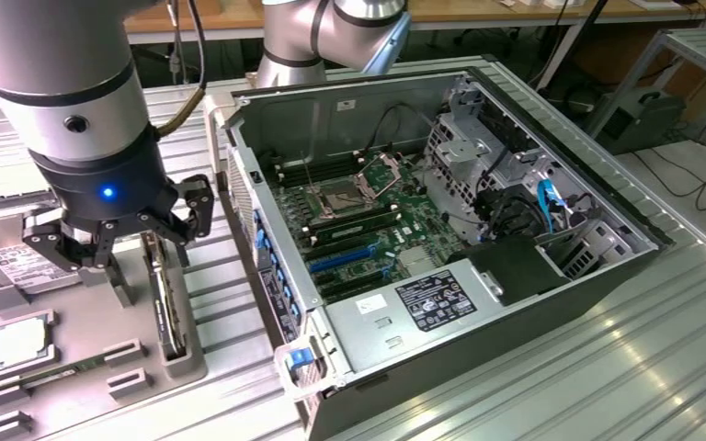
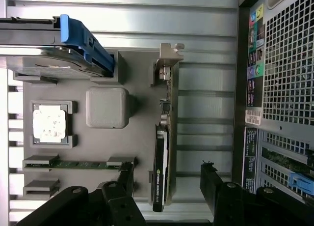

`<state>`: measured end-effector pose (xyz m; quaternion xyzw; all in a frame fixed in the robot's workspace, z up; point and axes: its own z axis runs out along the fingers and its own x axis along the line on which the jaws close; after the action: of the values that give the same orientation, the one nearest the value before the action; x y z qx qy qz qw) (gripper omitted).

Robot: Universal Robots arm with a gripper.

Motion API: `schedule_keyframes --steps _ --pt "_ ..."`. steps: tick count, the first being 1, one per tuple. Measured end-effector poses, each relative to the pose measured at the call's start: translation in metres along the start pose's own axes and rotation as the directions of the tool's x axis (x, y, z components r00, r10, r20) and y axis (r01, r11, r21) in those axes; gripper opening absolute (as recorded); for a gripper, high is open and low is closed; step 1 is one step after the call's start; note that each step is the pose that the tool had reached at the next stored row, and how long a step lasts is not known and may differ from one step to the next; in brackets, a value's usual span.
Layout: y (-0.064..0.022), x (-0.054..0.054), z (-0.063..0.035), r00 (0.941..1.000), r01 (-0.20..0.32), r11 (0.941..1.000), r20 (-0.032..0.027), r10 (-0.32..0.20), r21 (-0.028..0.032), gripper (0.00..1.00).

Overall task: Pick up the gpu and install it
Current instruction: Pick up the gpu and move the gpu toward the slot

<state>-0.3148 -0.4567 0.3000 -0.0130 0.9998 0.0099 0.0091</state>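
Observation:
The gpu (image 1: 166, 303) stands on its long edge in a slot of the grey parts tray (image 1: 187, 372), on the exterior view's left, beside the open computer case (image 1: 451, 230). It is a thin dark card with a silvery end bracket (image 2: 169, 64). My gripper (image 1: 151, 271) hangs just above it, open. In the wrist view the gpu (image 2: 161, 167) runs between the two black fingers (image 2: 122, 182), which stand apart on either side of it without touching. Nothing is held.
The tray also carries a hard drive (image 2: 44, 64) with a blue handle, a processor chip (image 2: 49, 124) and a green memory stick (image 2: 78, 163). The case lies on its side, motherboard (image 1: 353, 220) exposed, on a ribbed metal table (image 1: 647, 367).

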Motion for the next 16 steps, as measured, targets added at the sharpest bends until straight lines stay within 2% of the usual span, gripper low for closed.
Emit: schedule_keyframes --steps 5,10,16 --pt "0.0 0.0 0.0096 1.0 0.0 1.0 -0.0002 0.0 0.0022 0.66" --pt "0.0078 0.0 0.0167 1.0 0.0 1.0 -0.001 0.0 0.007 0.66" --pt "0.0093 0.0 0.0257 1.0 0.0 1.0 -0.001 0.0 0.008 0.66"
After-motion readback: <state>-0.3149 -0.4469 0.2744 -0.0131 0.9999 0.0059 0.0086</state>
